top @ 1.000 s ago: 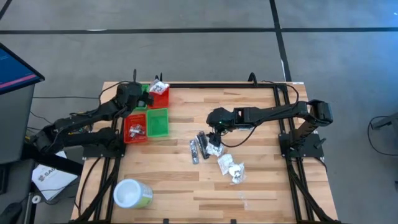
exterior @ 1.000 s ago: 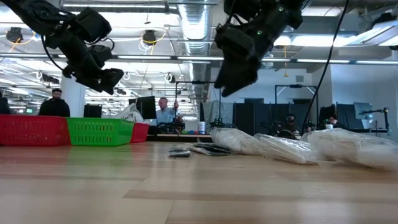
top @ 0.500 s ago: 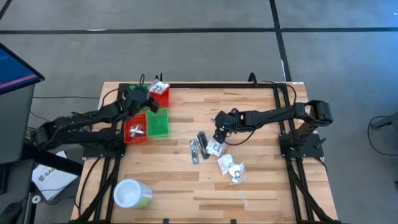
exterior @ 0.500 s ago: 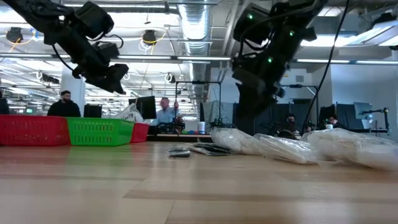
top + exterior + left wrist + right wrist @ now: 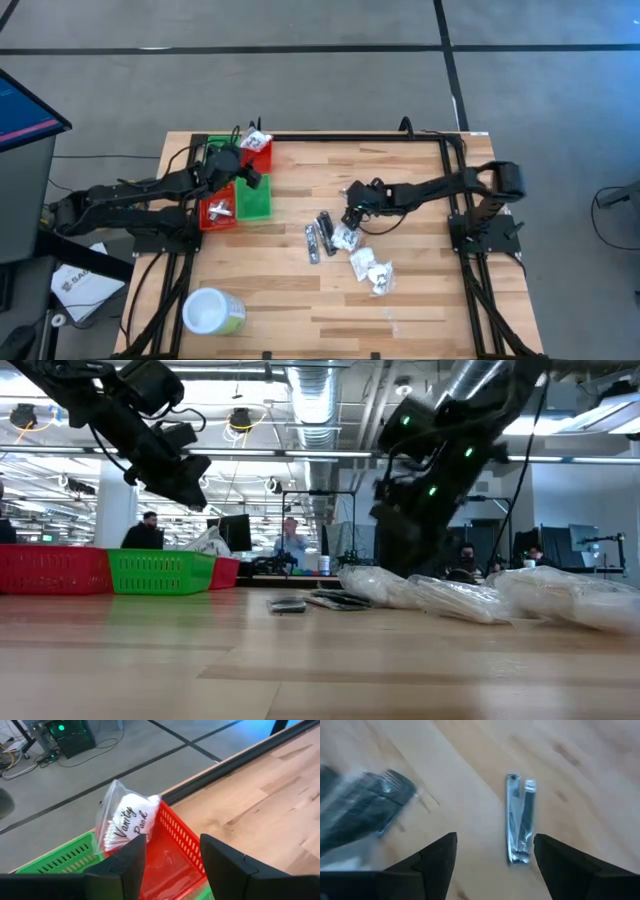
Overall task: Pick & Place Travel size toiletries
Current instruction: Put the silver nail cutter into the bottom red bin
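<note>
Travel toiletries lie mid-table: two slim dark pieces (image 5: pixel 312 243) (image 5: pixel 326 232) and white crinkly packets (image 5: pixel 346 238) (image 5: pixel 371 270). My right gripper (image 5: pixel 352 208) hovers open just on their far right side. In its wrist view a silver nail clipper (image 5: pixel 519 822) lies flat on the wood between the open fingers, with a plastic-wrapped dark comb (image 5: pixel 362 812) beside it. My left gripper (image 5: pixel 245 170) hangs open and empty above the bins. Its wrist view looks at a red bin (image 5: pixel 175 847), where a clear "Vanity Pack" bag (image 5: pixel 125 822) leans on the wall.
Four small bins sit at the table's far left: two red (image 5: pixel 218 207) (image 5: pixel 258 152) and two green (image 5: pixel 254 197) (image 5: pixel 218 148), and the nearer red one holds a small item. A white-lidded green tub (image 5: pixel 212 312) stands near the left front corner. Bare wood lies to the right and at the front.
My left gripper has swung from over the far bins toward the table's right and near side, staying open. My right gripper has moved down and a little to the right, closing on the toiletries, also open. The toiletries have not moved.
</note>
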Tool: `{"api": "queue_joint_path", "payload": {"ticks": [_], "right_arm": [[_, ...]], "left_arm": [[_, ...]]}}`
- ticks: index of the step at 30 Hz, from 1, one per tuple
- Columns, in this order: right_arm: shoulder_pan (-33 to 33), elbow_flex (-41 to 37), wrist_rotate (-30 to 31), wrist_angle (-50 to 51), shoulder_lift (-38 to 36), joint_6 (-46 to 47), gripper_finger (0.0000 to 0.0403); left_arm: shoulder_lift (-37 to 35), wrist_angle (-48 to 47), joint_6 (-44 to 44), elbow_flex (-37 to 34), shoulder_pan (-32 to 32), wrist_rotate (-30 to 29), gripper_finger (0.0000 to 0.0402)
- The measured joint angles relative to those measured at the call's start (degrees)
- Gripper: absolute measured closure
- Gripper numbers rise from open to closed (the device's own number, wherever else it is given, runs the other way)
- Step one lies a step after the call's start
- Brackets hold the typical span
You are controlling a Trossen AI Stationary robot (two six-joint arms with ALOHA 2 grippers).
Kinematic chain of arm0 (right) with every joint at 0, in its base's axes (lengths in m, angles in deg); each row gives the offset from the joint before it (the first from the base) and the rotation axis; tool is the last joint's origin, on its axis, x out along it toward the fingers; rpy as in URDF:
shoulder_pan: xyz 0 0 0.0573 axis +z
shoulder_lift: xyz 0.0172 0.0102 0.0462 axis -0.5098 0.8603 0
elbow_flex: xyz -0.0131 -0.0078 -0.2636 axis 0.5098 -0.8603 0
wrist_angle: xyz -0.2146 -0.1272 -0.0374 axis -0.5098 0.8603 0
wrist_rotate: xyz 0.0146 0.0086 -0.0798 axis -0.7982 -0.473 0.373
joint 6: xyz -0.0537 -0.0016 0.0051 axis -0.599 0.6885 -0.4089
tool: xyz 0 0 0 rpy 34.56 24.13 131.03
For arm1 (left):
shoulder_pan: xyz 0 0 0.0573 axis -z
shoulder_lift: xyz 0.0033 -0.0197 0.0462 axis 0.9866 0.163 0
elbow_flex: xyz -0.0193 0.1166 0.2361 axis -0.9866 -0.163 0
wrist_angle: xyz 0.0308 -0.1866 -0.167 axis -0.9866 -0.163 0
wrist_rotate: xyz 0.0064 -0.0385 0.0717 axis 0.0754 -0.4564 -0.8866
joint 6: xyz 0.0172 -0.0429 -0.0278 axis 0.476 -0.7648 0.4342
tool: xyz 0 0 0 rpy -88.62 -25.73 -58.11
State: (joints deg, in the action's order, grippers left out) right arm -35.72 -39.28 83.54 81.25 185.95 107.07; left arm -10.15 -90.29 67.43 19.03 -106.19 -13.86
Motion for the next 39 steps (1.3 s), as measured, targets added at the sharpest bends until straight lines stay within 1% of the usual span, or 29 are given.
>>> {"api": "queue_joint_path", "payload": {"ticks": [5,9,12,16,20,26,31,35,37,39], "right_arm": [[0.0,1.5,1.1,-1.4,6.4,-1.6,0.0149],[0.0,3.4,1.1,-1.5,9.1,-1.7,0.0149],[0.0,4.5,0.9,-0.8,9.1,-2.3,0.0149],[0.0,4.8,1.2,0.7,7.1,-2.1,0.0149],[-0.1,4.7,4.2,2.7,4.7,0.7,0.0149],[-0.7,4.8,4.4,1.9,4.4,4.5,0.0149],[-0.7,4.9,4.1,1.1,5.6,8.5,0.0149],[-0.7,4.6,4.2,-0.8,7.7,9.0,0.0149],[-0.7,5.2,3.6,-3.9,9.3,10.0,0.0149],[-0.7,5.5,3.8,-3.3,10.5,9.8,0.0149]], "left_arm": [[0.0,0.4,0.0,0.0,0.7,0.0,0.0225],[0.0,0.5,0.0,0.0,0.6,0.0,0.0225],[0.0,0.7,0.0,0.0,0.6,0.0,0.0225],[0.0,0.8,0.0,0.0,0.6,0.0,0.0225],[0.0,0.8,0.0,0.0,0.6,-0.1,0.0225],[0.0,0.8,0.0,0.0,0.6,-0.1,0.0225],[0.0,0.9,0.0,0.0,0.6,-0.2,0.0225],[0.0,1.2,0.0,0.0,0.6,-0.2,0.0225],[0.0,1.1,0.0,0.0,0.6,-0.2,0.0225],[0.0,1.2,0.0,0.0,0.7,-0.2,0.0225]]}}
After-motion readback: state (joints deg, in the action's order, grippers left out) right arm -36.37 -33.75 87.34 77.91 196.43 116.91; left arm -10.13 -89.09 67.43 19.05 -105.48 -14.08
